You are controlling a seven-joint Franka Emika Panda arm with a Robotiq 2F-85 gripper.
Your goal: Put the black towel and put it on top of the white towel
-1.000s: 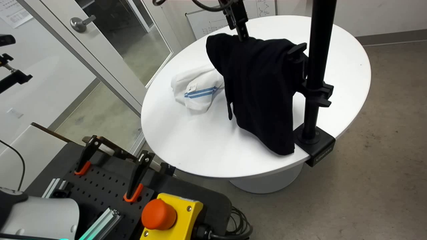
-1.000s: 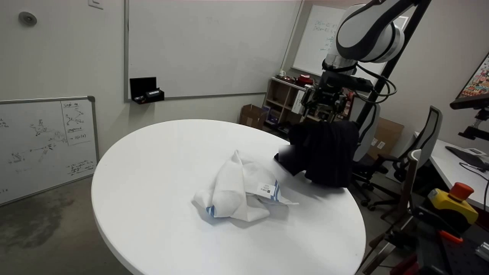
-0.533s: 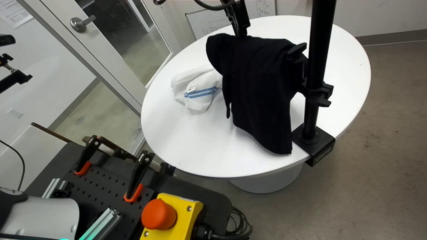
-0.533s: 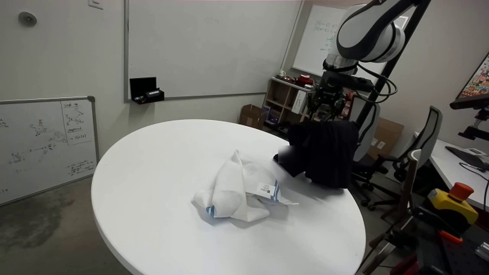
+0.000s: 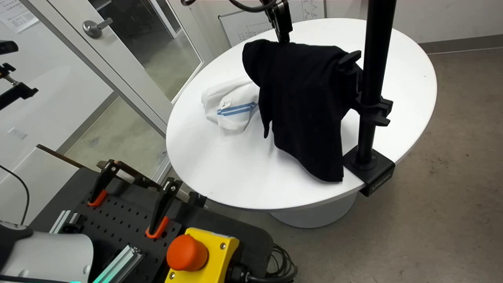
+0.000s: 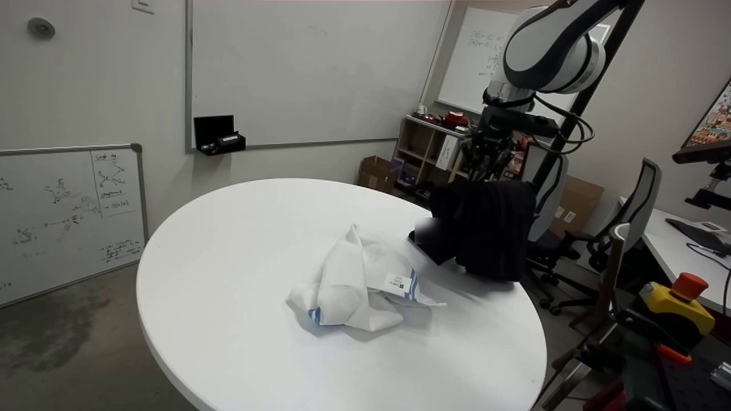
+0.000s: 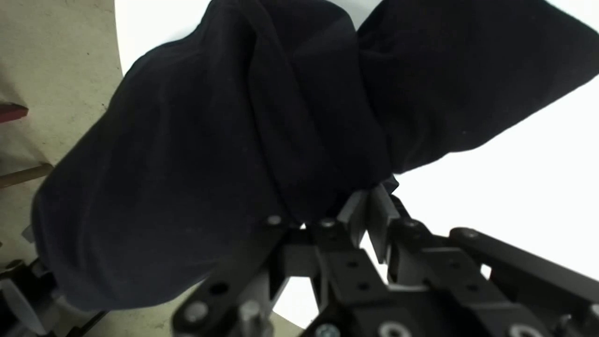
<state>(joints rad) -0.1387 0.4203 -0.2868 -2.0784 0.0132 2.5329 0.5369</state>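
The black towel [image 5: 304, 102] is draped high in a tent-like heap, its lower edge near the table's rim beside the black pole. In both exterior views my gripper [image 5: 283, 41] comes down onto the towel's top fold. The wrist view shows the gripper [image 7: 371, 193] with its jaws drawn together and dark cloth at the fingertips; it looks pinched there, though the very tips are covered by fabric. The white towel [image 6: 354, 285], crumpled with blue stripes and a label, lies on the round table apart from the black one, partly hidden behind it in an exterior view [image 5: 235, 106].
A black pole [image 5: 367, 129] with a clamp base [image 5: 371, 173] is fixed to the rim of the white round table [image 5: 220, 165], right beside the black towel. A cart with a yellow emergency-stop box [image 5: 212, 251] stands nearby. Chairs [image 6: 634, 211] are behind the table.
The gripper's jaws have gone from wide apart to together at the black towel's top fold. The towel's hanging edge has shifted slightly toward the white towel, which has not moved.
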